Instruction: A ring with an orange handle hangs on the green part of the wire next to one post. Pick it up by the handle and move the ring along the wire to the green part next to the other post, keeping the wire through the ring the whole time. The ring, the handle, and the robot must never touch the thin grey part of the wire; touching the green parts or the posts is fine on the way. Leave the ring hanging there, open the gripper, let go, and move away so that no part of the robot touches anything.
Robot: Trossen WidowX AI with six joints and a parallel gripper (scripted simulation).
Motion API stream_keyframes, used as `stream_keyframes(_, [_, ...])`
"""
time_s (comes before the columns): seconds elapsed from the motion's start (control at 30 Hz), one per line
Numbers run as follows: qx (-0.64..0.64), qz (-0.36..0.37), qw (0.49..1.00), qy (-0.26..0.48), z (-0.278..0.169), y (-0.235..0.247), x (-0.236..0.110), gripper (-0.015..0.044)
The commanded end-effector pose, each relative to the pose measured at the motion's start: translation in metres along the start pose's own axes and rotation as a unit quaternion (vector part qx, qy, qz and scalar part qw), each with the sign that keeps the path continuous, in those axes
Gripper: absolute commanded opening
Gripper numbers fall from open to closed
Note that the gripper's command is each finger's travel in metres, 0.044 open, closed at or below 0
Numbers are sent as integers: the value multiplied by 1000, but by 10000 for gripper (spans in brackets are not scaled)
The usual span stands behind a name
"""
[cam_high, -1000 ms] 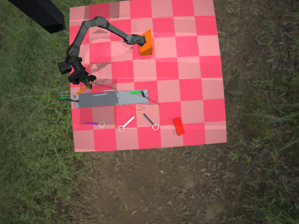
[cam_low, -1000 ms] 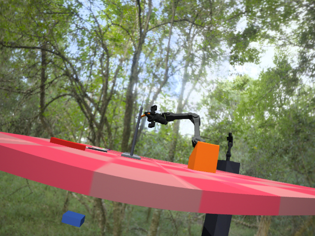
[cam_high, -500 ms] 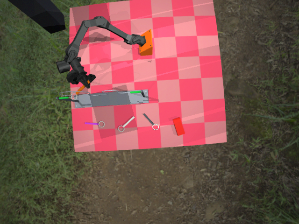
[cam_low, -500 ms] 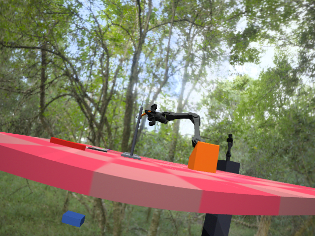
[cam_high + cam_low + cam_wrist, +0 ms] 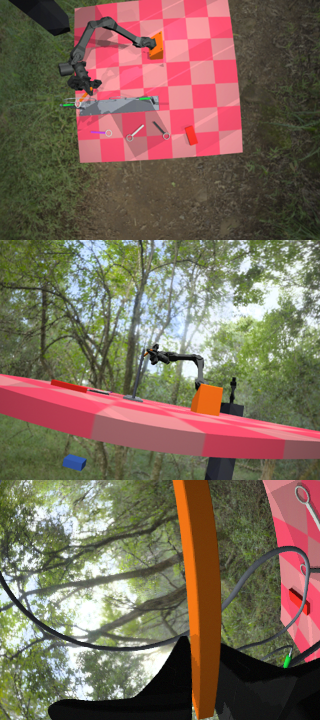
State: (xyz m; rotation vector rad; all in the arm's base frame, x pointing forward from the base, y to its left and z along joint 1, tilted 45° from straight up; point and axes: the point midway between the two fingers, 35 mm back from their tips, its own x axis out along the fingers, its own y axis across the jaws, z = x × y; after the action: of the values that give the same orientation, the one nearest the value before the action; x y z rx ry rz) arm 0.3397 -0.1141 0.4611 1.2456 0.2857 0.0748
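My gripper [image 5: 89, 87] [image 5: 149, 353] [image 5: 191, 642] is shut on the orange handle [image 5: 84, 96] [image 5: 146, 353] [image 5: 196, 574], high above the table's left edge. The ring [image 5: 77, 103] at the handle's end sits by the inner end of the left green wire part [image 5: 67, 104], next to the left post [image 5: 61, 105]. The thin grey wire [image 5: 117, 97] [image 5: 100, 640] loops from there to the right green part [image 5: 144, 98] at the right post [image 5: 153, 99]. Both posts stand on a grey baseplate [image 5: 118, 107]. In the wrist view the ring itself is out of frame.
Three spare rings lie in front of the baseplate, with purple [image 5: 98, 132], white [image 5: 138, 130] and black [image 5: 157, 127] handles. A red block [image 5: 191, 135] [image 5: 68, 386] lies to their right. The arm's orange base [image 5: 156, 45] [image 5: 206, 400] stands at the back. A blue block [image 5: 74, 462] lies on the ground.
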Motion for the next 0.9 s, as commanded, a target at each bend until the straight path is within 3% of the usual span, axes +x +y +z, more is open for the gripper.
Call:
stream_keyframes(0.0, [9,10,1000,-14,-3,9,0,-150])
stream_keyframes(0.87, [33,12,999,-12,1,35,-3,-150])
